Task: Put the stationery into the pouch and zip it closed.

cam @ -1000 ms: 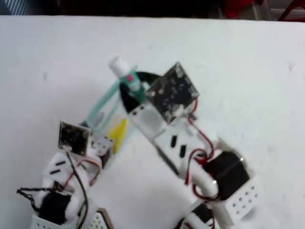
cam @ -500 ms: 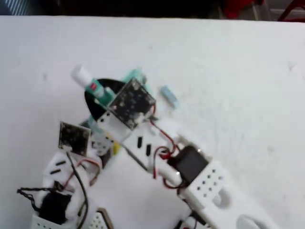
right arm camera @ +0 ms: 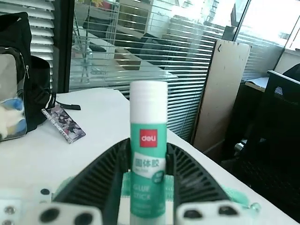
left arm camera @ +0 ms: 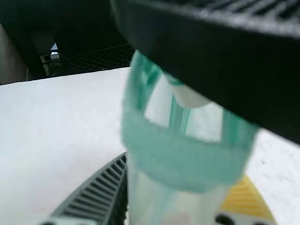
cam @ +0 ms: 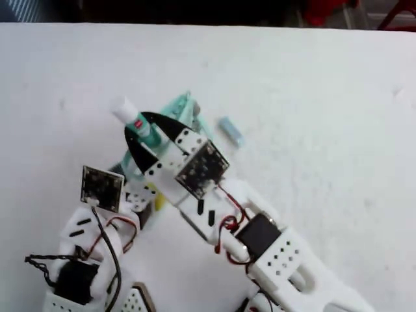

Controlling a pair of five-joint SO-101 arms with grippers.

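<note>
right gripper (right arm camera: 147,146) pinching glue stick (right arm camera: 148,117) at pouch (left arm camera: 178,159) | left gripper (cam: 133,179) pinching pouch edge

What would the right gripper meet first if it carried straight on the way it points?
Beyond the glue stick held in the right gripper, the way looks free: it points out over bare table, with the pouch beneath its line, though depth is unclear.

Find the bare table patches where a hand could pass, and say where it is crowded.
Bare: the table's far strip beyond the pouch, and everything right of the small blue piece. Crowded: near left, where left arm, right arm, glue stick and pouch bunch.
</note>
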